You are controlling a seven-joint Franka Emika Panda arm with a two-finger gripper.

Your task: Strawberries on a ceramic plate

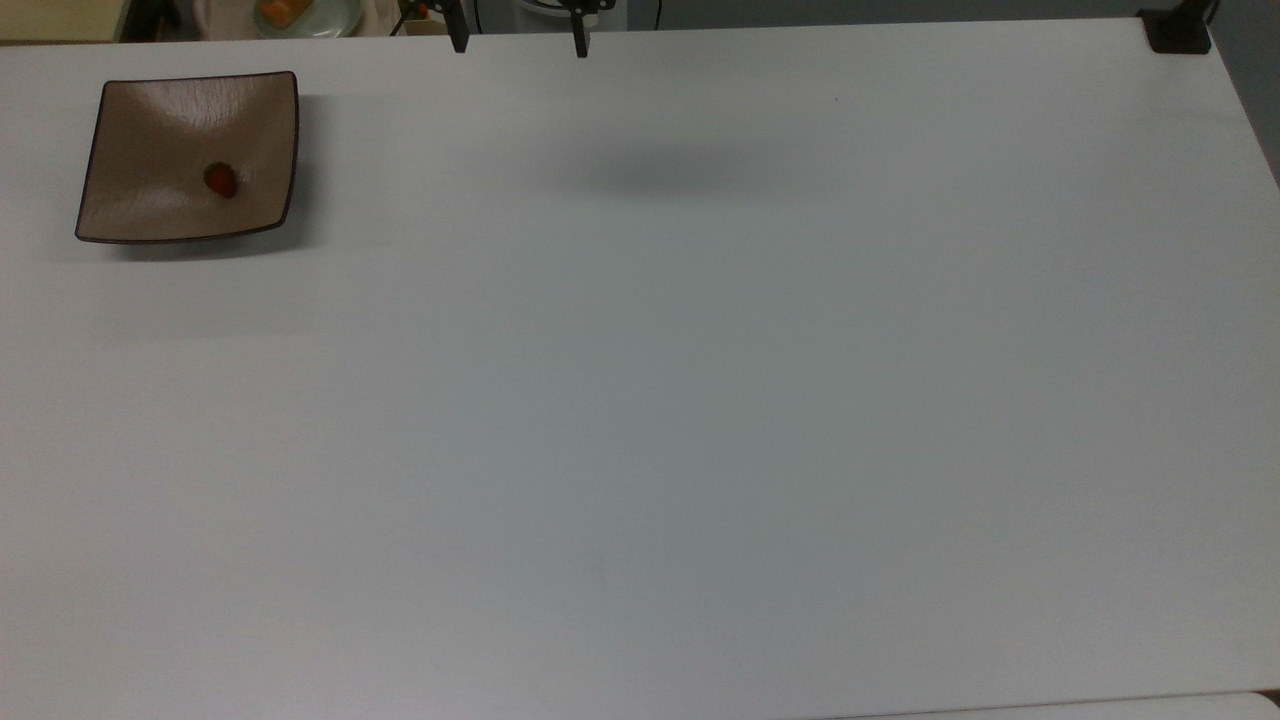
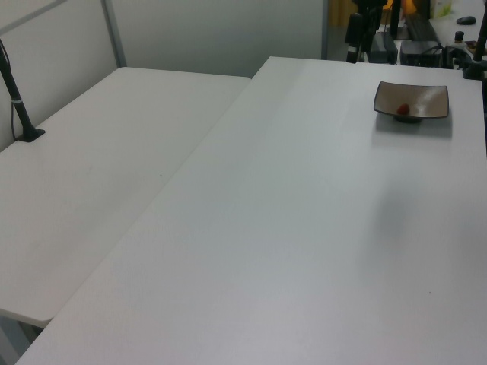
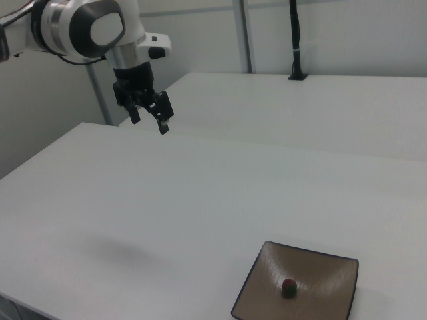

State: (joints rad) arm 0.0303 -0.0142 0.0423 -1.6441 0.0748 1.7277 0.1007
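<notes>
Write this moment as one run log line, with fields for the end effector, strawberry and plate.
end effector: open, empty, raised above table | strawberry: lying on plate | plate: on table, apart from end effector

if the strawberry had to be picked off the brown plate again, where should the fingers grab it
Probably from straight above, fingers closing across the red body of the strawberry. It lies alone near the middle of the ceramic plate, whose upturned sides would likely block a low sideways approach. The gripper is open, well away.

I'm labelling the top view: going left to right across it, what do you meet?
ceramic plate → strawberry lying on it → round pale dish at the top edge → gripper, open → black mount
</notes>
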